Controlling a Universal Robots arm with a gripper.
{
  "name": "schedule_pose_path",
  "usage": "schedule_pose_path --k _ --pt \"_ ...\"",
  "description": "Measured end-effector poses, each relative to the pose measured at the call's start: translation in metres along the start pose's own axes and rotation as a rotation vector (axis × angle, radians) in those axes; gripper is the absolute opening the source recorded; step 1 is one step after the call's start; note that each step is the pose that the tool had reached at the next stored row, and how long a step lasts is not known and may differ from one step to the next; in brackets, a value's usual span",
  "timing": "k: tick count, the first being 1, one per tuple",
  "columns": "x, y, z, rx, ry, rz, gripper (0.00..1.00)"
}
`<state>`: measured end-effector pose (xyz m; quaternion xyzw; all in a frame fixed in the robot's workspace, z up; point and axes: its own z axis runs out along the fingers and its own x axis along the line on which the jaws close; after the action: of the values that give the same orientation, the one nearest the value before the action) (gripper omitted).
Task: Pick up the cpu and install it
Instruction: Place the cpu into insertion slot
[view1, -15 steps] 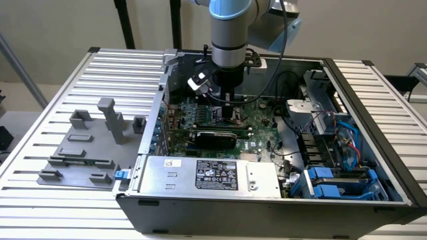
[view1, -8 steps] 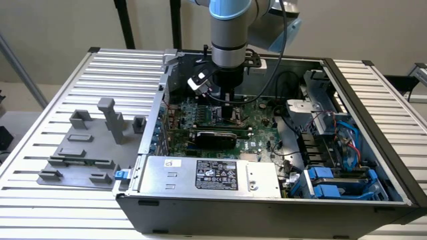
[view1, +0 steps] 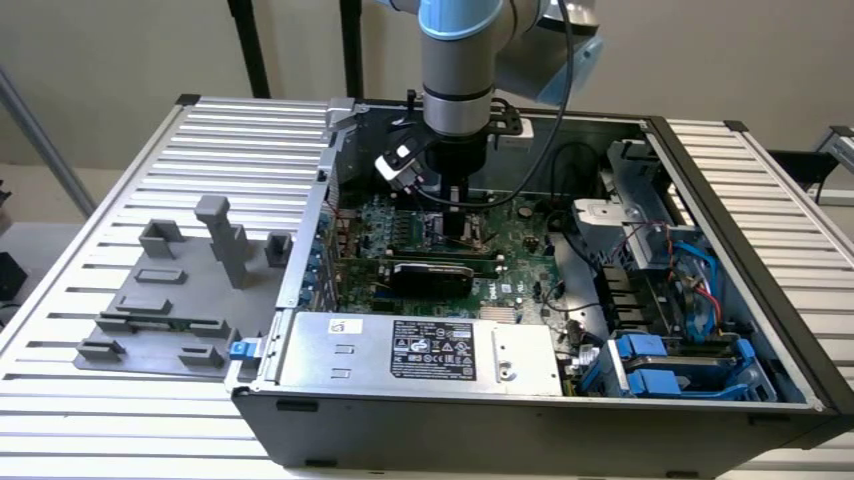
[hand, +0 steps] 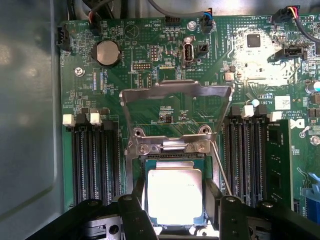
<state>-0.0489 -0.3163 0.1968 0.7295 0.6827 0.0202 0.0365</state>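
Jaws clamped on two opposite edges of the cpu (hand: 175, 196); cpu sits at the open socket (hand: 170, 158), seating not discernible; load frame (hand: 176, 89) swung up; socket on motherboard (hand: 150, 30), inside open computer case (view1: 534, 425); case on slatted bench (view1: 774, 190).

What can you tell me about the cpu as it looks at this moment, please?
The cpu is a thin square chip with a bright silvery metal top and a blue-green rim. It lies flat and level over the black socket, beside the hinge of the raised metal load frame on the green motherboard. The black fingers of the gripper appear closed against two opposite sides of it; nothing covers its top.
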Motion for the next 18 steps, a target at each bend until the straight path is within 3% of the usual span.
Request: schedule_pose_path --k 18 --pt "0.0003 -0.0002 0.0014 -0.0002 -0.0012 0.000 0.55"
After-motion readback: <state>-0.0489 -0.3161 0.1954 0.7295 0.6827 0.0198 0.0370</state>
